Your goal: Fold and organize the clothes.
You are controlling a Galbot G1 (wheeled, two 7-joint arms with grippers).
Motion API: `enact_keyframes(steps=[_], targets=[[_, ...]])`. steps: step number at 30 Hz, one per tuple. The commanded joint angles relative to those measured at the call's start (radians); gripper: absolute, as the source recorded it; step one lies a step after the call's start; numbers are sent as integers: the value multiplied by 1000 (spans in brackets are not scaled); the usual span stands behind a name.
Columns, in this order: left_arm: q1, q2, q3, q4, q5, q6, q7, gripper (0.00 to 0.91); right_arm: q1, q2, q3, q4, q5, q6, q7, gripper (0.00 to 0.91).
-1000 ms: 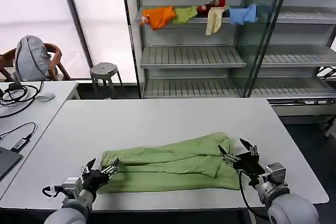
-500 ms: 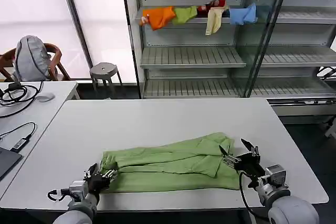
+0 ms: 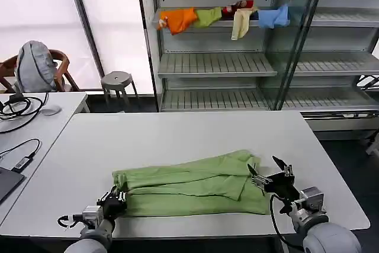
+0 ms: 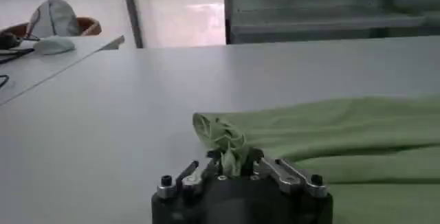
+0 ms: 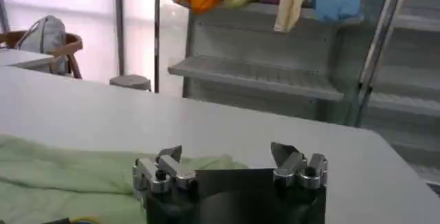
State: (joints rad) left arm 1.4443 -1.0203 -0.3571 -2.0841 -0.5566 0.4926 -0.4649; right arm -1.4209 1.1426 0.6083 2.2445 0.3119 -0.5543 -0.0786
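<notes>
Left gripper (image 4: 234,167) pinches a bunched corner of the shirt (image 3: 189,185) at the table's (image 3: 177,134) near edge, right gripper (image 3: 269,176) spread open and empty beside its other end; fabric looks light, limp, best gripped at hems or corners.

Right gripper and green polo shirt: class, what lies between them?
Nothing: in the head view the open right gripper sits right at the green polo shirt's edge, with no gap visible.
</notes>
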Motion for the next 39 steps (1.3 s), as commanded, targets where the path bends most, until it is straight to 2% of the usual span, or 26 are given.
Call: enact_keyframes(steps=[1, 10, 18, 24, 30, 39], targets=[[13, 34, -165, 34, 199, 22, 200, 20, -9, 0, -1, 9, -3, 1, 2, 907], [40, 81, -467, 44, 200, 83, 384, 20, -21, -12, 13, 18, 1, 9, 0, 907], [28, 135, -577, 4, 204, 84, 478, 20, -11, -15, 8, 17, 0, 11, 0, 907], [20, 116, -478, -109, 171, 85, 478, 20, -4, -12, 7, 13, -2, 10, 1, 907], [-26, 43, -252, -211, 210, 85, 478, 20, -11, -13, 23, 23, -7, 8, 3, 907], [-170, -30, -8, -162, 158, 84, 426, 20, -26, -20, 108, 49, -2, -2, -2, 907]])
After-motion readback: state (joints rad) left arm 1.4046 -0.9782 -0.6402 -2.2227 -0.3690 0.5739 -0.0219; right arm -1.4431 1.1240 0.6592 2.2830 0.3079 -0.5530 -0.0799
